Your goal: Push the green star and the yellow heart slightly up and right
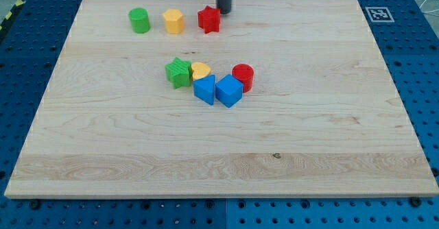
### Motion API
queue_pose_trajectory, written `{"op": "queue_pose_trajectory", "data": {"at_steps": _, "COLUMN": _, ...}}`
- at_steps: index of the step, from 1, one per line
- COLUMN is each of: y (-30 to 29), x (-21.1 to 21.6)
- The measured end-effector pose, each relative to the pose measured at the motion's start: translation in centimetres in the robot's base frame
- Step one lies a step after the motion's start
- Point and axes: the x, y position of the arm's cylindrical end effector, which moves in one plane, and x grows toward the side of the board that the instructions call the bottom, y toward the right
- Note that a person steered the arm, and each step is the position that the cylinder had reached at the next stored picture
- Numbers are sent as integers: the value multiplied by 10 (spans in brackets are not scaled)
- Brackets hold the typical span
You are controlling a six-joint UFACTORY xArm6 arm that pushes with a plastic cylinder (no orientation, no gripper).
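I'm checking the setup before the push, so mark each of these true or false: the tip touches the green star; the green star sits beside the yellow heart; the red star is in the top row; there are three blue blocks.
1. My tip touches the green star. False: it is at the view's top, beside the red star.
2. The green star sits directly beside the yellow heart. True.
3. The red star is in the top row. True.
4. Three blue blocks. False: two, blue block and blue cube.

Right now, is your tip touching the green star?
No, my tip is at the view's top beside the red star, far from the green star.
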Motion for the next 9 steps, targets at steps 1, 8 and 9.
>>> {"op": "queue_pose_trajectory", "data": {"at_steps": 1, "y": 51, "x": 30}}
{"op": "queue_pose_trajectory", "data": {"at_steps": 8, "y": -156, "x": 204}}
{"op": "queue_pose_trajectory", "data": {"at_steps": 9, "y": -124, "x": 205}}
